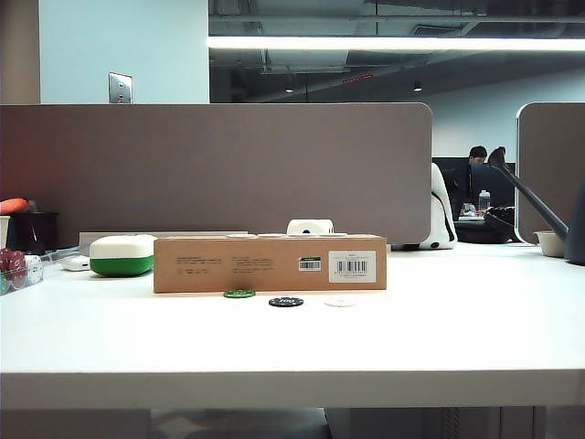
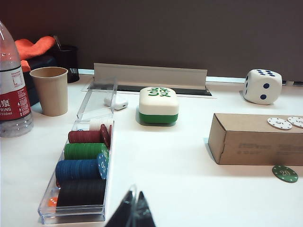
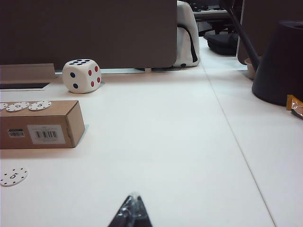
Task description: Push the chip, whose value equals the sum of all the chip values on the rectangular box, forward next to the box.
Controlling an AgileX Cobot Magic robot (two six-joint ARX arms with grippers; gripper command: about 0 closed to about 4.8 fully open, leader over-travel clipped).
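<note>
The left claw [image 2: 133, 213] sits low and close to its camera. Its two tips look pressed together with nothing between them. The right claw [image 3: 132, 213] looks the same, pinched closed and holding nothing.

Ahead of the left claw and off to its right lies the green chip [image 2: 285, 173] with a white 20 on it. It lies flat on the white counter [image 1: 292, 343], just in front of the rectangular box [image 1: 270, 263]. A black chip [image 1: 286, 301] and a white chip [image 3: 13, 176] marked 5 lie beside it in a row. More white chips [image 3: 29, 106] rest on top of the box.

The green chip looks small, light, hard and thin. It will likely slide easily on the smooth counter. It is too flat to pinch well. A better way is to put a closed claw tip against its near edge and push gently. Push too hard and it may skid or bump the black chip.

Farther back stand a green-and-white case [image 2: 158, 105] and a big die [image 2: 262, 86].
</note>
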